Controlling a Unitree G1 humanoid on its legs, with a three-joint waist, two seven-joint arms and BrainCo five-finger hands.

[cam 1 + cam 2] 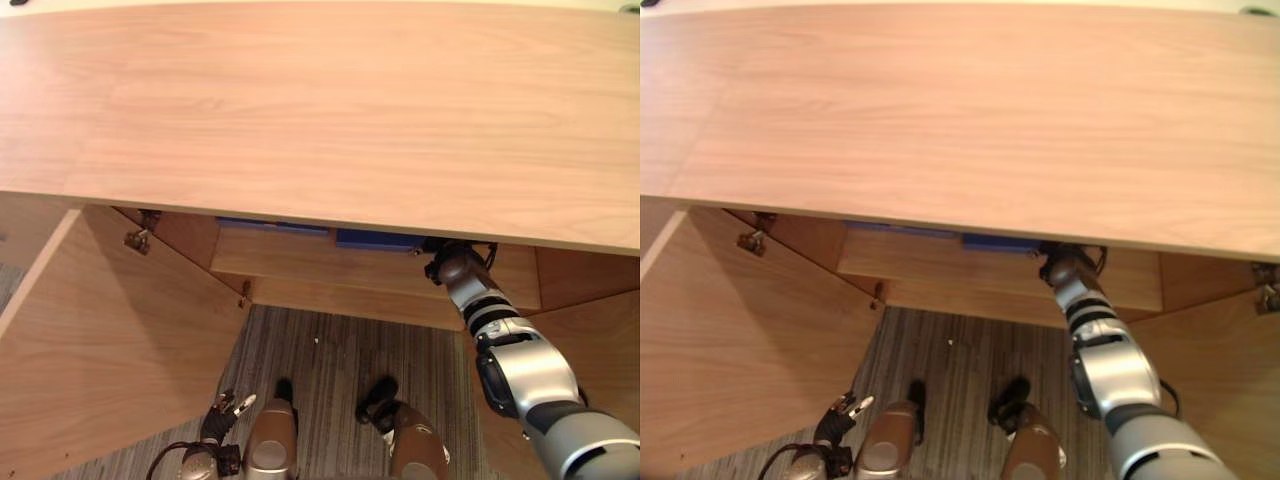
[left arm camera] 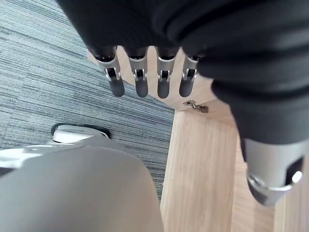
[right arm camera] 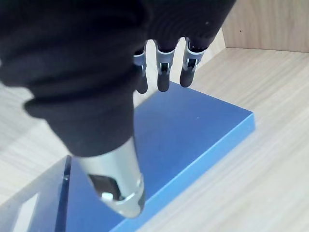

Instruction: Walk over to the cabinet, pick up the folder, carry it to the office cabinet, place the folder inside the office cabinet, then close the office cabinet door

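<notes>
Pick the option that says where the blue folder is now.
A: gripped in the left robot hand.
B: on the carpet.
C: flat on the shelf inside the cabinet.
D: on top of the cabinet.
C: the right wrist view shows the blue folder lying flat on the wooden shelf, with the right robot hand holding straight fingers over it, not curled round it.

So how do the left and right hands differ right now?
Place: left hand hangs low over the carpet; right hand reaches inside the cabinet.
Load: left hand has nothing at its fingers; right hand's fingers are over the blue folder, flat on the shelf.
Shared: fingers straight, holding nothing.
</notes>
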